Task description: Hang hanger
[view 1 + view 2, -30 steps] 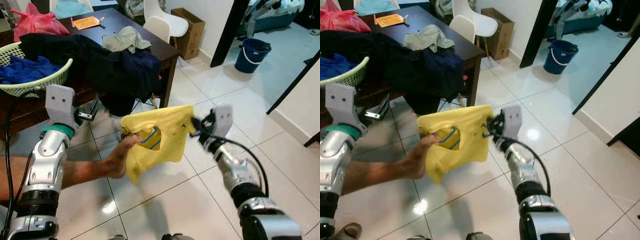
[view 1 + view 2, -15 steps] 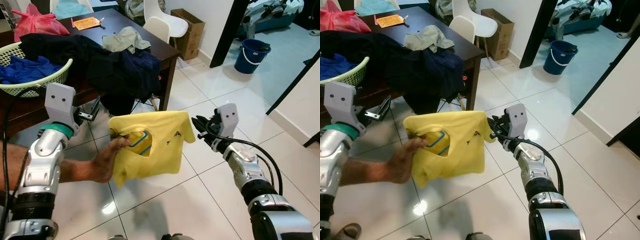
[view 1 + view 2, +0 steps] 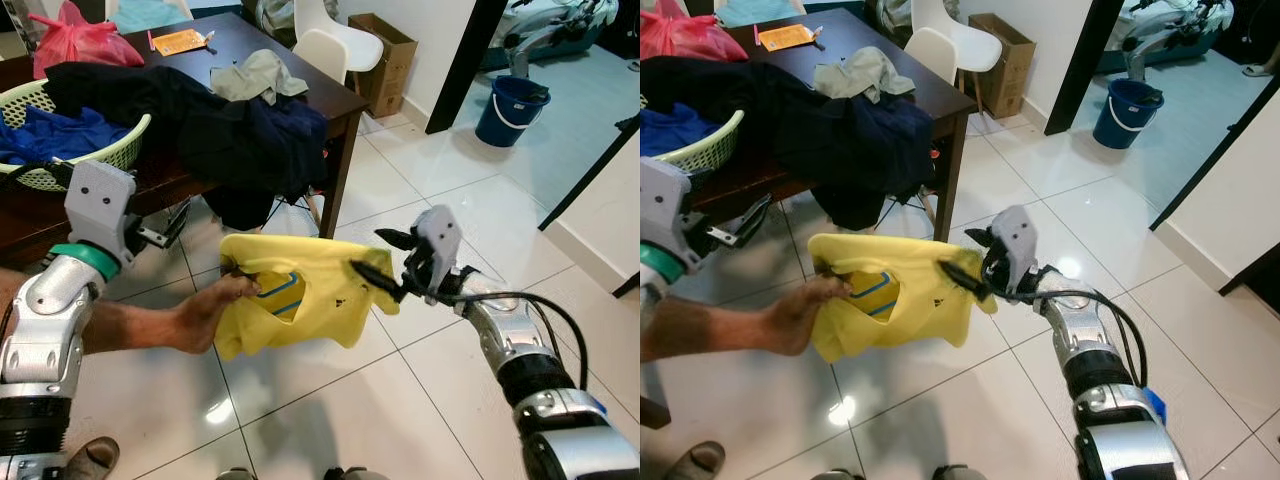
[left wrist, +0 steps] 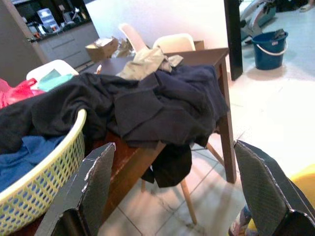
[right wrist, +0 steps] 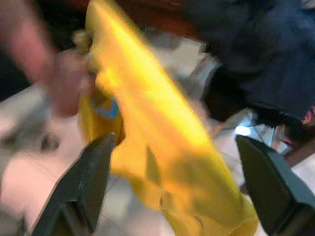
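A person's hand (image 3: pixel 208 312) holds a yellow shirt (image 3: pixel 315 300) by its collar, low over the tiled floor in front of me. My right gripper (image 3: pixel 376 256) is open at the shirt's right shoulder. Its lower finger (image 3: pixel 370 273) lies against the cloth and the upper one (image 3: pixel 392 238) stands clear above it. In the right wrist view the yellow shirt (image 5: pixel 162 147) runs between the two spread fingers. My left gripper (image 3: pixel 165 228) hovers open by the table edge, left of the shirt and apart from it. I cannot tell whether a hanger is inside the shirt.
A dark wooden table (image 3: pixel 335 100) stands ahead on the left, piled with dark clothes (image 3: pixel 240 130) and a green basket (image 3: pixel 110 150). Behind it are a white chair (image 3: pixel 335 45) and a cardboard box (image 3: pixel 385 50). A blue bucket (image 3: pixel 512 108) sits beyond the doorway. A shoe (image 3: pixel 90 460) lies near my feet.
Half a second ago my right gripper was apart from the shirt. It has moved left, and its lower finger now rests on the shoulder. The hand has lowered the shirt a little.
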`<state>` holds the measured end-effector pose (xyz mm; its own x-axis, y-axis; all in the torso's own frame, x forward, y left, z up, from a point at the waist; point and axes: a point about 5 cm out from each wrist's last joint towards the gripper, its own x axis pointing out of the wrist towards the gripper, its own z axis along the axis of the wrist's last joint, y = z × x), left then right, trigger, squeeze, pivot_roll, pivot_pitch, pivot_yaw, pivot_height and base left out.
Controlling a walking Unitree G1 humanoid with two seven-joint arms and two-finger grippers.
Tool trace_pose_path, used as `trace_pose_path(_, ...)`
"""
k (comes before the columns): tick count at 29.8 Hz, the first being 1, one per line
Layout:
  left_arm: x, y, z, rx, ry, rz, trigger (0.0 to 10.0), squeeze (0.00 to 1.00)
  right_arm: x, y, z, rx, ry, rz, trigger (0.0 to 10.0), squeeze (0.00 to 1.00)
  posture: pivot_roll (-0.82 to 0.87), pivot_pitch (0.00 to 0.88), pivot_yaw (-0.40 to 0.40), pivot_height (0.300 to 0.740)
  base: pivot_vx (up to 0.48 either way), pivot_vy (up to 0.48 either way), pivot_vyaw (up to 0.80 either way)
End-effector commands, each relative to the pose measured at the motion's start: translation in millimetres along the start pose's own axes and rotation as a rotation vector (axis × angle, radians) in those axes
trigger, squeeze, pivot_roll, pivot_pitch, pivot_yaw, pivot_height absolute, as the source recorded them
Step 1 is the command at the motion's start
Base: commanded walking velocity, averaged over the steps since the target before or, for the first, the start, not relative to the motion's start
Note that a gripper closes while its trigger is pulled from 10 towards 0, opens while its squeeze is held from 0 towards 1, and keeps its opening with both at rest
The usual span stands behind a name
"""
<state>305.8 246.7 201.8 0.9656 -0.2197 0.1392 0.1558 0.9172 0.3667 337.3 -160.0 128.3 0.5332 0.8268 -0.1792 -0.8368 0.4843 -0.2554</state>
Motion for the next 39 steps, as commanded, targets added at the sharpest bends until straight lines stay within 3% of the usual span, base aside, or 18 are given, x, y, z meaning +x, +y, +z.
trace_pose_path(1, -3.3, -1.4, -2.0, 0.010, 0.018, -0.019, 10.0, 0.00, -5.4, 4.3, -2.1, -0.062, 0.061, 0.108, 10.0, 1.00, 0.13, 0.000, -0.023, 0.740, 0.000, 0.000, 0.00)
trace_pose_path(4, -3.8, -3.4, -2.0, 0.009, 0.020, -0.027, 10.0, 0.00, -7.8, 3.4, -2.8, -0.096, 0.096, 0.149, 10.0, 1.00, 0.13, 0.000, -0.023, 0.740, 0.000, 0.000, 0.00)
trace_pose_path(5, -4.8, -5.9, -1.6, 0.011, 0.024, -0.045, 10.0, 0.00, -7.0, 1.5, -2.5, -0.113, 0.117, 0.167, 10.0, 0.00, 0.13, 0.000, -0.023, 0.740, 0.000, 0.000, 0.00)
trace_pose_path(16, -9.0, -6.0, -0.7, 0.017, 0.035, -0.056, 10.0, 0.00, 7.9, 2.6, 4.0, -0.123, 0.135, 0.248, 10.0, 0.00, 0.15, 0.000, -0.031, 0.740, 0.000, 0.000, 0.00)
trace_pose_path(17, -10.3, -5.1, -1.1, 0.018, 0.038, -0.055, 10.0, 0.00, 10.8, 5.1, 5.8, -0.128, 0.138, 0.277, 8.6, 0.00, 0.15, 0.000, -0.032, 0.740, 0.000, 0.000, 0.00)
trace_pose_path(19, -10.3, -5.1, -1.1, 0.018, 0.038, -0.055, 10.0, 0.00, 10.8, 5.1, 5.8, -0.128, 0.138, 0.277, 8.6, 0.00, 0.15, 0.000, -0.032, 0.740, 0.000, 0.000, 0.00)
trace_pose_path(20, -11.8, -4.6, -1.6, 0.019, 0.041, -0.049, 10.0, 0.00, 12.3, 8.7, 6.3, -0.130, 0.144, 0.319, 0.0, 0.00, 0.16, 0.000, -0.032, 0.740, 0.000, 0.000, 0.00)
trace_pose_path(25, -14.6, -3.6, -2.8, 0.022, 0.050, -0.036, 10.0, 0.00, 10.2, 16.3, 5.6, -0.124, 0.169, 0.424, 0.0, 0.00, 0.16, 0.000, -0.032, 0.740, 0.000, 0.000, 0.00)
trace_pose_path(27, -17.0, -3.1, -3.9, 0.024, 0.059, -0.025, 10.0, 0.00, 4.9, 20.6, 3.7, -0.114, 0.200, 0.521, 0.0, 0.00, 0.17, 0.000, -0.033, 0.740, 0.000, 0.000, 0.00)
trace_pose_path(39, -21.5, -2.6, -6.9, 0.024, 0.078, -0.018, 10.0, 0.00, 6.8, 15.2, 6.5, -0.147, 0.211, 0.526, 0.0, 0.00, 0.16, 0.000, -0.027, 0.740, 0.000, 0.000, 0.00)
